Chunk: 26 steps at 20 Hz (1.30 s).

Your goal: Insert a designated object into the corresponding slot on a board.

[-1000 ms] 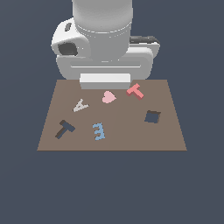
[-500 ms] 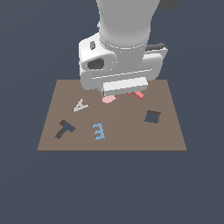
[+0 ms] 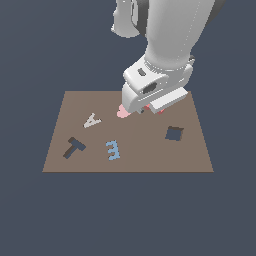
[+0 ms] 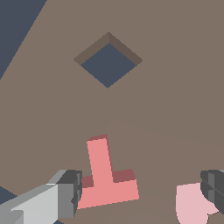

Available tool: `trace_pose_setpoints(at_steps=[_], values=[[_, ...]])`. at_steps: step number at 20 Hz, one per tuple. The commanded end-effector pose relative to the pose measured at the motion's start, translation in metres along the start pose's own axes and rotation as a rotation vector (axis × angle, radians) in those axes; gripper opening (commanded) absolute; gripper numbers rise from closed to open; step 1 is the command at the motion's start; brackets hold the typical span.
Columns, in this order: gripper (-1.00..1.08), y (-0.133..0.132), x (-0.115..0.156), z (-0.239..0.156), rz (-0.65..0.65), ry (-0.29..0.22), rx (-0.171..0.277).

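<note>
A: End effector (image 4: 140,190) state?
B: Fingers spread apart, straddling the red T (image 4: 106,177) near the board's (image 3: 75,107) far edge. Heart (image 4: 192,203) just beside it.
A: Slot (image 3: 74,147)?
B: Near-left corner.

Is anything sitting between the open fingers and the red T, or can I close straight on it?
Nothing lies between the gripper and the red T. But the pink heart sits right by the other fingertip, so closing may catch it.
</note>
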<state>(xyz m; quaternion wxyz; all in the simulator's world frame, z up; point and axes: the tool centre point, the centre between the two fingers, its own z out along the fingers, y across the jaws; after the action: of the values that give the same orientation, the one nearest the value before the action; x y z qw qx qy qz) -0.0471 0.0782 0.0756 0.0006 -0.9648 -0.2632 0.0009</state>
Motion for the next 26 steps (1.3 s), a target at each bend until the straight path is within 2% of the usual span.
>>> trace_pose_setpoints(at_steps=[1, 8, 22, 23, 26], values=[[1.00, -0.012, -0.002, 0.010, -0.067, 0.002, 0.000], [1.00, -0.029, -0.008, 0.025, -0.162, 0.002, -0.001], [1.00, -0.030, -0.009, 0.046, -0.167, 0.001, -0.002], [-1.00, -0.030, -0.009, 0.046, -0.167, 0.001, -0.002], [-1.00, -0.030, -0.009, 0.046, -0.167, 0.001, -0.002]])
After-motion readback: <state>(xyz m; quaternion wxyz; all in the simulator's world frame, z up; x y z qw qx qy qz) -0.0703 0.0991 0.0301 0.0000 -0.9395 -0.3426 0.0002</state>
